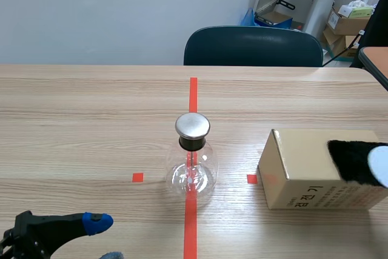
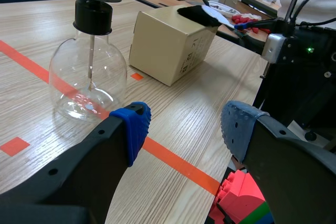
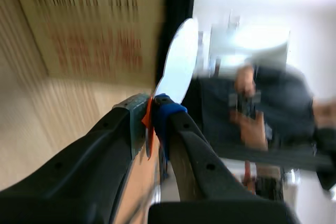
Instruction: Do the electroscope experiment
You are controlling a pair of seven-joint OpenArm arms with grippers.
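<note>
Scene view is showing me the electroscope [image 1: 192, 165] standing on the centre tape line, with the box [image 1: 303, 177] just to its right. I am holding the left gripper [image 2: 181, 129] part open and empty at the near left. The right gripper [image 3: 152, 109] is pinching the white paddle [image 3: 178, 61] by its thin orange end, over the black fur [image 1: 351, 161] on top of the box.

Scene cam looks from robot's edge across table [image 1: 91, 107]. Left wrist cam looks low & close at flask [image 2: 89, 77] and box [image 2: 168, 45], both shared w/ scene view. Right wrist cam hugs box, tilted.
</note>
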